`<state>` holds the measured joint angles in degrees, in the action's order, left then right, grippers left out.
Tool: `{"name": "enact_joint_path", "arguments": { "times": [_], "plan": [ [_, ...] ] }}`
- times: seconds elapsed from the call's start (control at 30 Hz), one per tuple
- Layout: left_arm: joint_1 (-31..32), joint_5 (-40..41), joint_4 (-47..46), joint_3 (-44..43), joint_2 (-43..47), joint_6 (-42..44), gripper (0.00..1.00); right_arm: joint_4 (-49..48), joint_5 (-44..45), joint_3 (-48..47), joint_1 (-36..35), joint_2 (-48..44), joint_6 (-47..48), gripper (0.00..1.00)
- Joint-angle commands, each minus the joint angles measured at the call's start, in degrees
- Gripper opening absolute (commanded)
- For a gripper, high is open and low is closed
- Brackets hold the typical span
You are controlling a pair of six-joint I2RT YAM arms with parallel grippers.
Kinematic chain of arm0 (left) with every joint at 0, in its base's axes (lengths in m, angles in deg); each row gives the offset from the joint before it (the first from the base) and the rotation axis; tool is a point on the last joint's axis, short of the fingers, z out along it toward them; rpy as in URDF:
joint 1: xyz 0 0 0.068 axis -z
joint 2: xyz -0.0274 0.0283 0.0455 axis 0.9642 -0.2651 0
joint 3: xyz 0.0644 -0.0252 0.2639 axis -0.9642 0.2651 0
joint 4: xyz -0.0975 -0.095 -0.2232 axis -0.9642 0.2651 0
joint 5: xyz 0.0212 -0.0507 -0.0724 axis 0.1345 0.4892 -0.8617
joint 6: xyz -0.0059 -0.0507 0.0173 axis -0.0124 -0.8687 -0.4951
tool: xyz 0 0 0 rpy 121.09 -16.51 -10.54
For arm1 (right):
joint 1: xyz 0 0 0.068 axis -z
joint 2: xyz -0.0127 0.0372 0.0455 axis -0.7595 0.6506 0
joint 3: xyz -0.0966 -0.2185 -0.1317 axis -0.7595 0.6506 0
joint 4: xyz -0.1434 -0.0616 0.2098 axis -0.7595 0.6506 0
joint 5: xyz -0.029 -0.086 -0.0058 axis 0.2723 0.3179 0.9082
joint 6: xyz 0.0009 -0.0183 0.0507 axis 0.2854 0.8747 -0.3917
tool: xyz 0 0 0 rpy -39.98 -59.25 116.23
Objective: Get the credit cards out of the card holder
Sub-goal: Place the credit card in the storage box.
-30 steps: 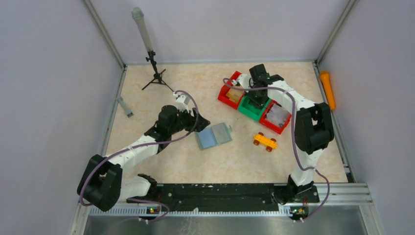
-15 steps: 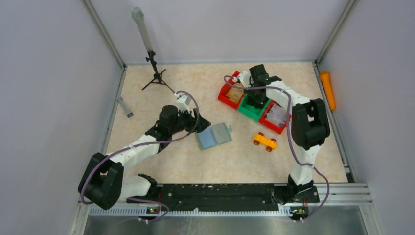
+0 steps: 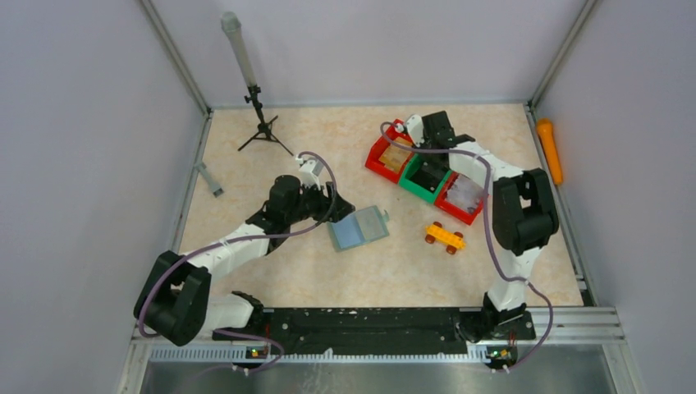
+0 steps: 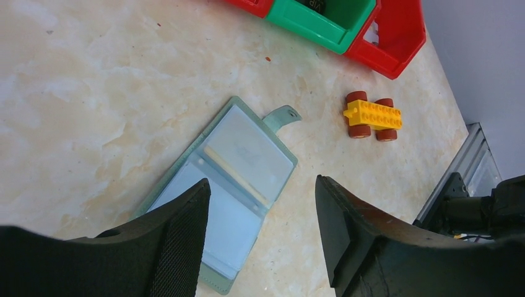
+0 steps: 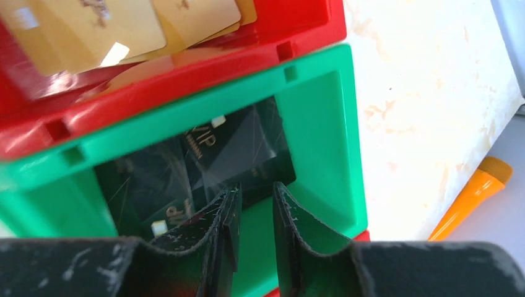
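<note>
Card holder (image 4: pixel 241 154) open beneath wide-apart, empty left hand (image 4: pixel 261 185); right hand (image 5: pixel 257 189) narrowly apart, empty.

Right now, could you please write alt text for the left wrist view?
An open grey-green card holder lies on the table ahead of the open left pincer; a yellow toy car and red and green bins sit beyond.

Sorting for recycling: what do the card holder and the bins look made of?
The card holder: soft matte grey-green cover, perhaps faux leather, with translucent plastic sleeves inside. The green bin and red bin: rigid glossy moulded plastic, judging by their sheen.
</note>
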<state>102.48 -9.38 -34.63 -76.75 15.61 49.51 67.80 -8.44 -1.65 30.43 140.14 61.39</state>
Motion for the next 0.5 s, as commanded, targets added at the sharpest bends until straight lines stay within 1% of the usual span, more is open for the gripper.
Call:
{"name": "enact_joint_path", "arguments": {
  "times": [0.0,0.07,0.13,0.17,0.2,0.3,0.33,0.4,0.43,0.47],
  "plan": [
    [0.1,4.1,1.0,-2.3,1.3,1.3,0.66,-3.9,-4.2,3.6,-2.1,-11.8,-3.9,0.27],
    [0.1,6.6,3.8,-2.7,2.6,1.8,0.67,-7.9,-2.8,7.0,-5.4,-15.2,-3.9,0.27],
    [0.1,8.0,4.8,-2.3,4.0,2.1,0.68,-12.2,1.6,10.5,-9.8,-17.6,-5.4,0.29],
    [0.0,8.2,5.0,-1.9,4.7,2.2,0.7,-13.2,3.5,11.3,-11.9,-18.0,-6.3,0.3],
    [0.0,8.5,5.6,-1.6,5.5,2.3,0.72,-13.3,5.4,11.6,-13.9,-17.8,-8.0,0.33],
    [0.1,10.1,9.4,-1.2,8.8,2.9,0.77,-11.6,14.1,8.7,-18.5,-15.1,-15.8,0.47],
    [0.0,11.6,11.1,-0.9,10.2,3.0,0.81,-9.4,17.2,6.8,-19.6,-13.9,-19.5,0.5],
    [0.0,16.4,15.4,-0.2,13.1,2.2,0.92,-1.3,19.0,1.3,-20.7,-10.8,-29.0,0.61],
    [0.0,19.9,17.1,0.6,14.9,1.1,0.98,3.2,19.7,-0.8,-20.7,-9.1,-35.8,0.71],
    [-0.1,24.4,18.6,1.9,16.6,-0.7,0.99,4.9,21.0,-0.6,-20.8,-8.2,-40.1,0.82]
  ]
}}
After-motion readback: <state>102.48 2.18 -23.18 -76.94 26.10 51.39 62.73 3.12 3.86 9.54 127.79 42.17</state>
